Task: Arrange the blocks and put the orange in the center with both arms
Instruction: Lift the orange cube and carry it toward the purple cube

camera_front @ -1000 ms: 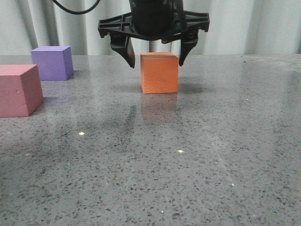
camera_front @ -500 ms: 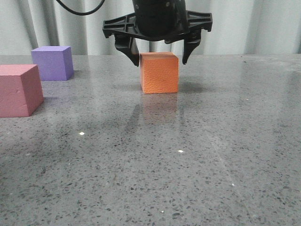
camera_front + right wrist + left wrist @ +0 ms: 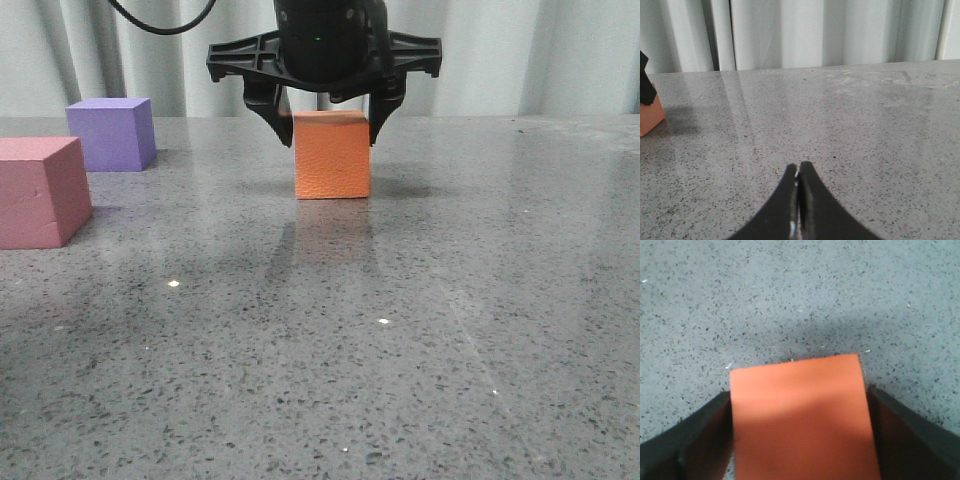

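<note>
The orange cube (image 3: 332, 165) stands on the grey speckled table (image 3: 400, 330), in the middle towards the back. My left gripper (image 3: 330, 135) reaches down over it, its two black fingers pressed against the cube's left and right sides. In the left wrist view the cube (image 3: 800, 415) fills the gap between the fingers (image 3: 700, 435). The pink-red cube (image 3: 40, 190) sits at the left edge, and the purple cube (image 3: 110, 133) is behind it. My right gripper (image 3: 799, 167) is shut and empty, low over bare table; the orange cube's corner (image 3: 647, 117) shows at the edge of its view.
Pale curtains (image 3: 560, 50) hang behind the table's far edge. The right arm does not show in the front view.
The left gripper's fingers have closed in from beside the orange cube onto its sides. The cube has shifted slightly to the left.
</note>
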Available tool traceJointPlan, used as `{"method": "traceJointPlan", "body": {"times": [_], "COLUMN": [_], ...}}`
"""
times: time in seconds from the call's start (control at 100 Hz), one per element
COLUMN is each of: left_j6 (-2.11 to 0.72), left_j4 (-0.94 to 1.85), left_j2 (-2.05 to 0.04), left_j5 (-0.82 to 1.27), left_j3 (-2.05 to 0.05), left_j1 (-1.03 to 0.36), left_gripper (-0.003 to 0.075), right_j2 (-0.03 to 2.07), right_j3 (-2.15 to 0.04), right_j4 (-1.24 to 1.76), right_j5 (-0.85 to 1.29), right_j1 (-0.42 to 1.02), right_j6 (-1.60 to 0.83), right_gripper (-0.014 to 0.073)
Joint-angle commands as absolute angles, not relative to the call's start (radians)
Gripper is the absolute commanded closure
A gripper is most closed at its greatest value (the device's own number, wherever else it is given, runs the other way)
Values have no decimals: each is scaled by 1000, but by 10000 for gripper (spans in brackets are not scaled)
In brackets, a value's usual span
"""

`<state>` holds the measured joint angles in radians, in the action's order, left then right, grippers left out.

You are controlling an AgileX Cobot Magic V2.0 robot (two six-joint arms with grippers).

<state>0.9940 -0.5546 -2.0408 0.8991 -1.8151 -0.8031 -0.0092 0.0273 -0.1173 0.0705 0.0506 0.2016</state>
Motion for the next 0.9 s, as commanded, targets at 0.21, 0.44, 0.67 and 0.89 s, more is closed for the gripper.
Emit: {"method": "traceJointPlan", "body": {"times": [0.21,0.44,0.67,0.89], "left_j6": [1003,901,818,747], "left_j4": [-584,-587,-630,-660], "left_j2": [-1990,-1970,-1871,-1812], "left_j5": [892,992,1029,1133], "left_j3": [-1849,-1948,-2003,-2003], "left_j1": [-804,-808,-783,-718], "left_gripper": [446,617,617,617], "right_j2": [-31,-31,-31,-31], "right_j3": [13,13,13,13], "right_j4": [-118,-118,-118,-118], "right_j5": [-18,-18,-18,-18], "right_j1": [42,42,42,42], "right_j6": [194,194,194,194], "right_gripper": [661,661,661,661]}}
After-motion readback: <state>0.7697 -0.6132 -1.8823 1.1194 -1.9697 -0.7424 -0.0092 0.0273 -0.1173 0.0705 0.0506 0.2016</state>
